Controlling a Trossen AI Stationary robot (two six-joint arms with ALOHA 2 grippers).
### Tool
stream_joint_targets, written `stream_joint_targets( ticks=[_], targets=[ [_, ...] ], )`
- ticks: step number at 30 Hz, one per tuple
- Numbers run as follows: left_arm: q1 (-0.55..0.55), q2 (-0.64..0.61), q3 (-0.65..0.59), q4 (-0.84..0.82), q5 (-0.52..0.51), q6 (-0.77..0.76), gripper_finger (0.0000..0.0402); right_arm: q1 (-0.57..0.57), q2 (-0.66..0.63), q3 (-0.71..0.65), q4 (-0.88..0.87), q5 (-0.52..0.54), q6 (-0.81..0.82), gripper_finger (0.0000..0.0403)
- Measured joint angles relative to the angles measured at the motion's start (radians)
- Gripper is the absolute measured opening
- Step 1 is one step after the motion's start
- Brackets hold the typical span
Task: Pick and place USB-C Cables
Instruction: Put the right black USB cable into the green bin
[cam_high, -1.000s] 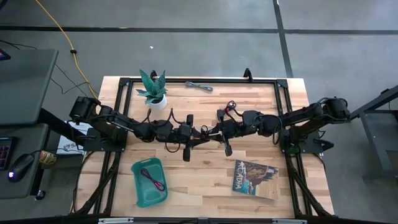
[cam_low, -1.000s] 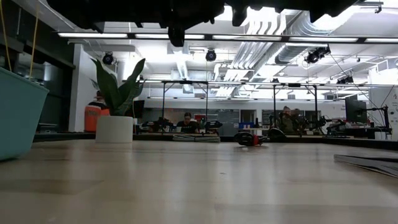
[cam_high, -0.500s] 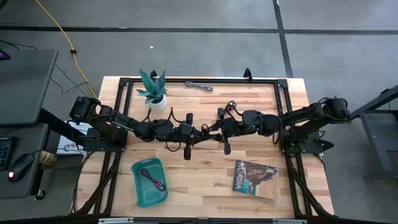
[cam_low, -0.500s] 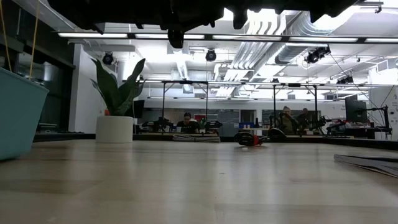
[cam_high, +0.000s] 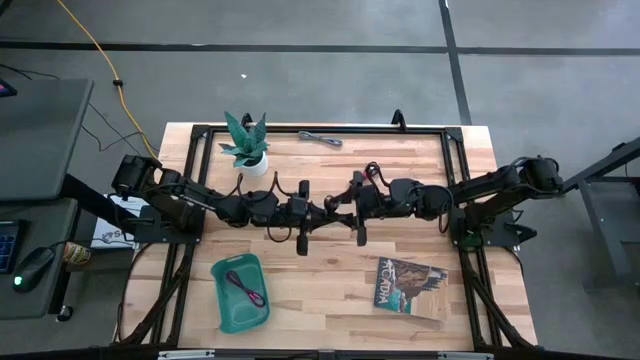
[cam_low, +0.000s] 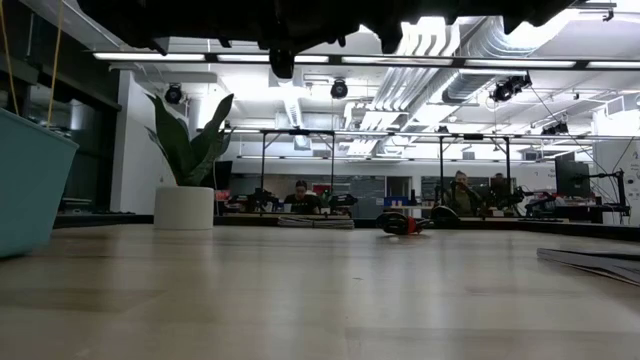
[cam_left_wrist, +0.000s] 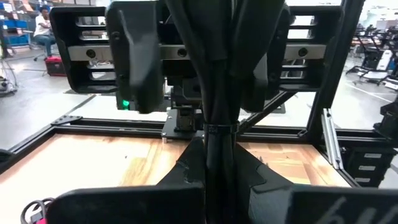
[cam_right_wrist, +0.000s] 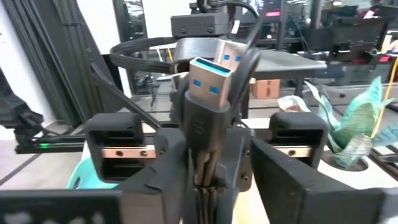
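The grey cable (cam_high: 320, 138) lies on the table near its far edge. The black-and-red cable (cam_high: 372, 171) lies coiled on the table just beyond my right arm; it also shows in the low view (cam_low: 404, 222) and in the left wrist view (cam_left_wrist: 34, 208). The maroon cable (cam_high: 245, 287) lies inside the teal tray (cam_high: 224, 303) at the near left. My left gripper (cam_high: 301, 218) and my right gripper (cam_high: 359, 210) hang above the table's middle, facing each other closely. The left one is shut and the right one open; both are empty.
A potted plant (cam_high: 246, 146) stands at the far left of the table. A magazine (cam_high: 410, 285) lies at the near right. A long yellow cord (cam_high: 95, 50) runs over the floor beyond the table. Bare wood lies between the tray and the magazine.
My right gripper has shifted a little toward the table's far edge. The cables have stayed where they were.
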Motion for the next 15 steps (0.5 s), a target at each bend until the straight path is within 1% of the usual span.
stream_joint_targets(
  ticks=[4, 7, 12, 15],
  targets=[
    [-0.001, 0.000, 0.000, 0.000, -0.002, 0.008, 0.0003, -0.001, 0.000, 0.000, -0.012, 0.005, 0.000, 0.0210],
    [-0.001, 0.000, 0.000, 0.000, 0.000, 0.008, 0.0003, -0.001, 0.000, 0.000, -0.012, 0.007, -0.002, 0.0232],
    [-0.001, 0.000, 0.000, -0.001, -0.003, 0.009, 0.0003, -0.001, -0.001, 0.000, -0.012, 0.005, -0.001, 0.0243],
    [0.003, -0.013, -0.001, -0.033, -0.032, 0.017, 0.0003, -0.001, -0.030, 0.000, -0.043, 0.002, -0.016, 0.0243]
  ],
)
